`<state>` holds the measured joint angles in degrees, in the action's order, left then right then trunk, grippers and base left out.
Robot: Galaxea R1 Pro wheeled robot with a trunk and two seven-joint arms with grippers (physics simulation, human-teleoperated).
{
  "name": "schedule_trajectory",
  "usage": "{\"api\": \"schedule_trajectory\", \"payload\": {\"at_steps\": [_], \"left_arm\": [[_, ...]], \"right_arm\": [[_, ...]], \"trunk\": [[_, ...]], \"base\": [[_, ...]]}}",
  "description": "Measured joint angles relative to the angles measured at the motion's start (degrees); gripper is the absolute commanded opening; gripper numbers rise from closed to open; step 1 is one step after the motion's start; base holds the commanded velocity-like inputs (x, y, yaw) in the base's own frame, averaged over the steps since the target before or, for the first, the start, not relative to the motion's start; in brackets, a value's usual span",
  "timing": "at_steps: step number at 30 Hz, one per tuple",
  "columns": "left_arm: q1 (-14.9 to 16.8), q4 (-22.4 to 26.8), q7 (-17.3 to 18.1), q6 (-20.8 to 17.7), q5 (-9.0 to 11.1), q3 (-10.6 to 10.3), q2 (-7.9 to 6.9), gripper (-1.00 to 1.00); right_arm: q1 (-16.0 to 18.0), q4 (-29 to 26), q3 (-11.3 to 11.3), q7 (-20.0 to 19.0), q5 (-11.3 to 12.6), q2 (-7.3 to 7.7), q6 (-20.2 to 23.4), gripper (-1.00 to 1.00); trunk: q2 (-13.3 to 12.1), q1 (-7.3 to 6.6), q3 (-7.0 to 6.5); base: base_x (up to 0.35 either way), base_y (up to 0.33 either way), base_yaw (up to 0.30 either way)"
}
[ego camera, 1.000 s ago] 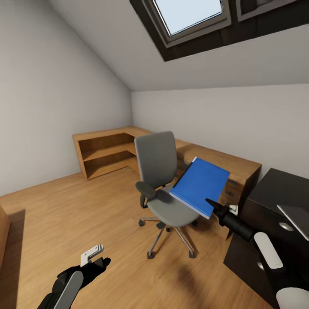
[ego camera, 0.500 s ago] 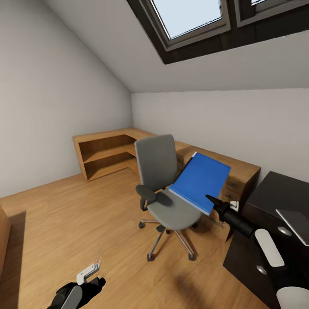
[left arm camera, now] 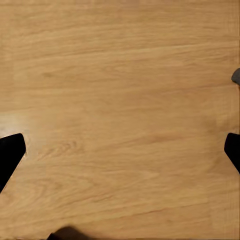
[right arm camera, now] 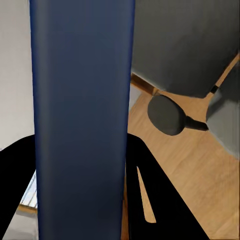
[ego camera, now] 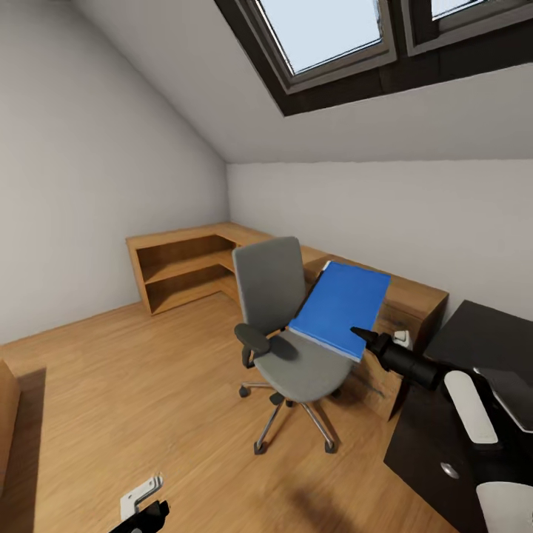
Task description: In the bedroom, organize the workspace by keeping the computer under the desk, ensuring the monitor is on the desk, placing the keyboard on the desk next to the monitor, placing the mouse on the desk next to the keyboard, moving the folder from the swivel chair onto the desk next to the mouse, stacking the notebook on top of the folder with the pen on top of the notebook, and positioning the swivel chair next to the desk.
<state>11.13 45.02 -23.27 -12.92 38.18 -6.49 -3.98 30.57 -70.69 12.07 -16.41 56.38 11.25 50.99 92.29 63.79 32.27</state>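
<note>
Your right pincer (ego camera: 355,332) grips the folder (ego camera: 339,307), tilted in the air above the swivel chair (ego camera: 285,326); next, swing it over the surface (ego camera: 481,340) and lay it flat.

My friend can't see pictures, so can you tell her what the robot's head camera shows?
The robot's right gripper holds a blue folder tilted up in the air above the seat of a grey swivel chair. Behind the chair is a low wooden cabinet under a sloped ceiling with a skylight, and a black desk is at the right.
</note>
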Motion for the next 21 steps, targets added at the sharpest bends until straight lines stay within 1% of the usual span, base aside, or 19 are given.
{"api": "schedule_trajectory", "payload": {"at_steps": [2, 3, 4, 5, 7, 8, 9, 10, 12, 14, 16, 19, 21], "left_arm": [[0.0, -1.27, -0.01, 0.6, -0.22, -0.31, 0.01, 1.0], [0.0, -2.19, -0.02, 0.97, -0.35, -0.67, 0.02, 1.0], [0.0, -2.57, -0.03, 1.12, -0.41, -0.88, 0.02, 1.0], [0.0, -3.08, -0.03, 1.37, -0.46, -1.3, 0.02, 1.0], [0.0, -3.42, -0.03, 1.58, -0.53, -1.79, 0.02, 1.0], [0.0, -3.63, -0.03, 1.73, -0.6, -2.36, 0.01, 1.0], [0.0, -3.71, -0.04, 1.78, -0.65, -2.73, 0.0, 1.0], [0.0, -3.77, -0.04, 1.86, -0.69, -3.54, -0.04, 1.0], [0.0, -3.79, -0.04, 1.92, -0.72, -4.36, -0.08, 1.0], [0.0, -3.68, -0.04, 2.02, -0.75, -5.35, -0.19, 1.0], [0.0, -3.65, -0.04, 2.05, -0.76, -5.64, -0.23, 1.0], [0.0, -3.85, -0.04, 2.23, -0.75, -5.9, -0.1, 1.0], [0.0, -4.56, -0.04, 3.45, -0.6, -5.96, -0.04, 1.0]], "right_arm": [[1.01, -1.2, 0.04, 1.55, 0.38, 0.0, 0.99, -1.0], [1.72, -2.14, 0.12, 2.48, 1.22, 0.0, 1.75, -1.0], [2.0, -2.51, 0.16, 2.85, 1.46, 0.01, 2.03, -1.0], [2.38, -3.03, 0.25, 3.36, 2.87, 0.0, 2.48, -1.0], [2.62, -3.38, 0.24, 3.71, 4.11, 0.01, 2.76, -1.0], [2.77, -3.62, 0.24, 3.91, 5.63, -0.03, 2.95, -1.0], [2.83, -3.65, 0.22, 4.0, 6.03, -0.04, 2.98, -1.0], [2.91, -3.63, 0.2, 4.1, 6.95, -0.13, 3.04, -1.0], [2.96, -3.62, 0.18, 4.18, 7.45, -0.37, 3.06, -1.0], [2.96, -3.71, 0.24, 4.2, 8.01, -1.35, 2.82, -1.0], [2.92, -3.83, 0.31, 4.17, 8.21, -2.0, 2.86, -1.0], [2.89, -3.85, 0.37, 4.2, 8.36, -2.42, 3.07, -1.0], [2.86, -3.73, 0.39, 4.29, 8.28, -2.54, 3.0, -1.0]], "trunk": [[-0.8, -0.44, -0.36], [-1.2, -0.66, -0.54], [-1.6, -0.88, -0.72], [-2.0, -1.1, -0.9], [-2.81, -1.54, -1.25], [-3.21, -1.76, -1.43], [-3.61, -1.98, -1.61], [-4.01, -2.2, -1.79], [-4.81, -2.64, -2.15], [-5.62, -3.08, -2.51], [-6.42, -3.51, -2.87], [-7.62, -4.17, -3.41], [-8.43, -4.61, -3.77]], "base": [[0.0, 0.0, 0.0], [0.0, 0.0, 0.0], [0.0, 0.0, 0.0], [0.0, 0.0, 0.0], [0.0, 0.0, 0.0], [0.0, 0.0, 0.0], [0.0, 0.0, 0.0], [0.0, 0.0, 0.0], [0.0, 0.0, 0.0], [0.0, 0.0, 0.0], [0.0, 0.0, 0.0], [0.0, 0.0, 0.0], [0.0, 0.0, 0.0]]}}
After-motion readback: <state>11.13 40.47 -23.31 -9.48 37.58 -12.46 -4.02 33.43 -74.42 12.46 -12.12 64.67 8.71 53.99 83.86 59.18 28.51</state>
